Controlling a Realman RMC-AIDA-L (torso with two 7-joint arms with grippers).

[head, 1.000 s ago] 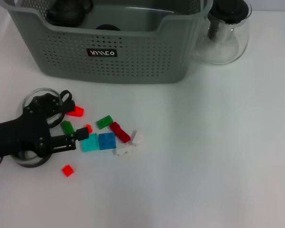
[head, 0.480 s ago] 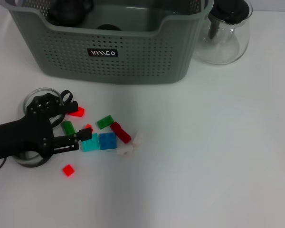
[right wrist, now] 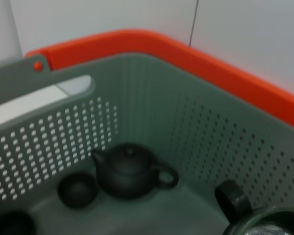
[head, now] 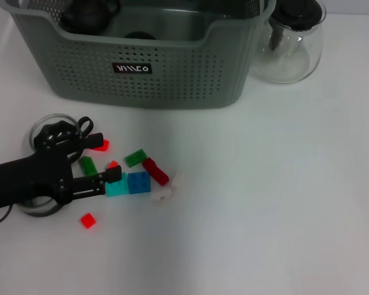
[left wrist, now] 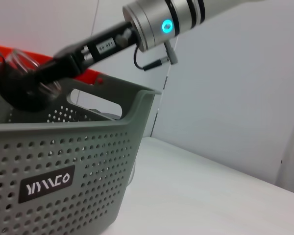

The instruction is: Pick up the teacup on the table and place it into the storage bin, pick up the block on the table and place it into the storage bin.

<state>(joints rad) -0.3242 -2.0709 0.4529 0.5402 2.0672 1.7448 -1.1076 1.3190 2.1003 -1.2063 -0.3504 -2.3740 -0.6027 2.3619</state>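
Note:
My left gripper (head: 101,158) is low over the table at the left, open. Its fingers straddle a green block (head: 87,165) and a small orange-red block (head: 112,165). The lower fingertip hovers over a cyan block (head: 117,187). The grey-green storage bin (head: 172,80) stands at the back. Inside it are a black teapot (right wrist: 128,169) and a small black teacup (right wrist: 77,190). The right arm (left wrist: 161,22) reaches over the bin (left wrist: 63,147), and a bit of clear glass (left wrist: 14,58) shows at its black tip. That glass is held.
More blocks lie right of the gripper: red (head: 99,145), green (head: 135,158), dark red (head: 155,171), blue (head: 138,182), white (head: 165,192) and a lone red one (head: 88,220). A round clear glass piece (head: 49,120) sits partly under the left arm. A glass teapot (head: 292,43) stands right of the bin.
The left gripper has crept slightly forward above the blocks, staying open. The white blocks have not moved. The bin and glass teapot have not moved.

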